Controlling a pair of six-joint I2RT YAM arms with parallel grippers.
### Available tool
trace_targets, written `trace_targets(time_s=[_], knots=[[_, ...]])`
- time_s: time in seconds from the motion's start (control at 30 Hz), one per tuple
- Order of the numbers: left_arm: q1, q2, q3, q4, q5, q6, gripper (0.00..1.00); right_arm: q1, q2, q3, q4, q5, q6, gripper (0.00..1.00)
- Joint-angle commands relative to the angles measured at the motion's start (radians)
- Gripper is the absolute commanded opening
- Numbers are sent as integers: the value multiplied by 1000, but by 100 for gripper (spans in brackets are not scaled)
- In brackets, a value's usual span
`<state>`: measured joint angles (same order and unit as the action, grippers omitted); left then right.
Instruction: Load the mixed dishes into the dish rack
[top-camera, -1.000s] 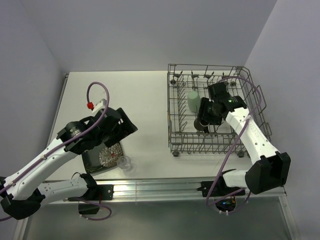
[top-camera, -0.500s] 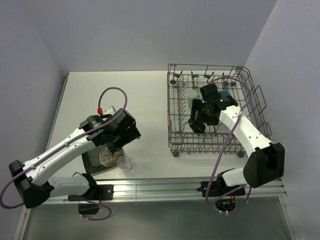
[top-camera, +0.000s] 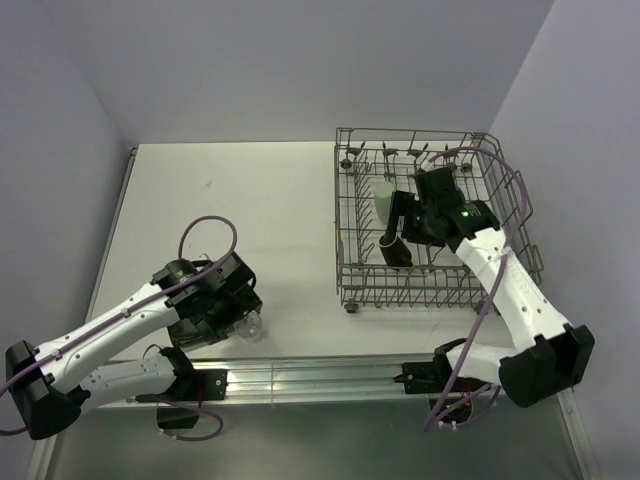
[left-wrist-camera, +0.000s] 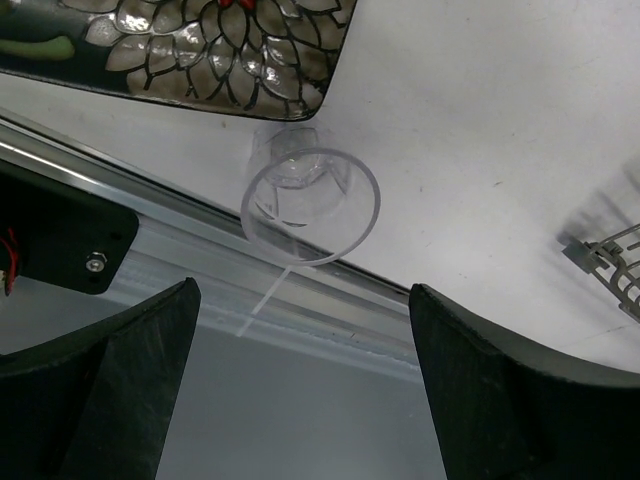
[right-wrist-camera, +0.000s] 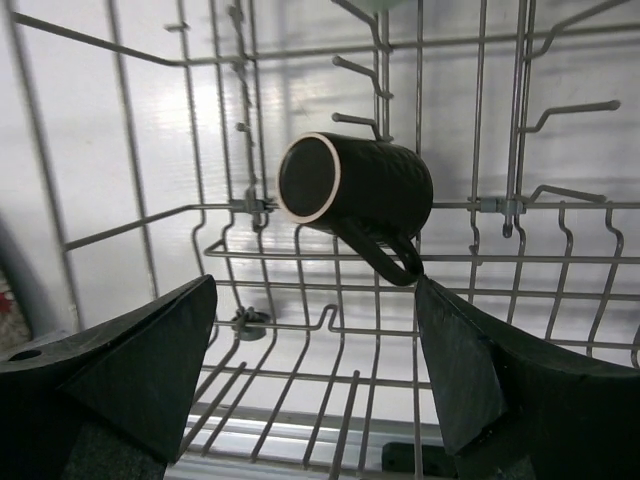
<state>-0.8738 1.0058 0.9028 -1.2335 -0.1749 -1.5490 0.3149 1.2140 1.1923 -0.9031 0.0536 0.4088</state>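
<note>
Top view: L gripper (top-camera: 235, 312) is hanging low at the near-left of the table (top-camera: 260, 200), over the square black floral plate (top-camera: 183, 330), which is mostly hidden under the arm. The small clear glass (top-camera: 251, 325) is sitting just beside the plate's right edge, near the table's front rail (top-camera: 320, 372). The dish rack (top-camera: 500, 190) is standing at far right. Inside it, the pale green cup (top-camera: 385, 200) is standing upright and the black handled mug (top-camera: 397, 250) is lying nearer the front. R gripper (top-camera: 408, 230) is hovering w/in the rack, just above the mug.

L wrist view: fingers (left-wrist-camera: 110, 390) are spreading wide, nothing btwn them. The glass is standing upright below, touching neither pad, w/ the plate's corner just beyond it.

R wrist view: fingers (right-wrist-camera: 500, 370) are gaping wide, empty. The mug is lying on its side on the rack wires, base facing left, handle pointing down, apart from both pads.
</note>
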Motion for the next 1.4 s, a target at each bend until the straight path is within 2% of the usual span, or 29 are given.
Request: trace_targets(time_s=[0.0, 0.23, 0.67, 0.87, 0.93, 0.97, 1.03, 1.07, 1.13, 1.23, 1.27, 1.3, 1.37], knots=[[-1, 20, 11, 45, 8, -8, 92, 7, -77, 58, 0, -9, -10, 88], [-2, 138, 74, 115, -9, 67, 90, 6, -125, 64, -40, 0, -13, 88], [12, 273, 19, 232, -9, 116, 88, 6, -231, 58, -83, 6, -22, 87], [39, 347, -50, 354, 60, 153, 67, 6, -252, 64, -102, 8, -28, 87], [38, 367, -48, 359, 61, 168, 48, 6, -260, 66, -103, 8, -28, 87], [39, 379, -42, 364, 61, 174, 29, 6, -264, 66, -106, 8, -30, 87], [41, 382, -9, 359, 61, 190, 4, 6, -266, 73, -112, 6, -31, 87], [42, 378, 14, 349, 60, 194, 0, 6, -266, 78, -120, -1, -34, 87], [41, 367, 123, 309, 60, 216, 0, 4, -265, 99, -128, -20, -34, 87], [42, 323, 269, 299, 94, 265, 0, 4, -251, 139, -145, -134, -31, 90], [44, 307, 379, 299, 100, 273, 0, 4, -228, 150, -155, -183, -24, 94], [44, 301, 437, 302, 109, 292, 0, 4, -214, 161, -158, -305, -19, 95], [48, 286, 574, 327, 112, 303, 0, 4, -185, 170, -129, -456, 7, 95]])
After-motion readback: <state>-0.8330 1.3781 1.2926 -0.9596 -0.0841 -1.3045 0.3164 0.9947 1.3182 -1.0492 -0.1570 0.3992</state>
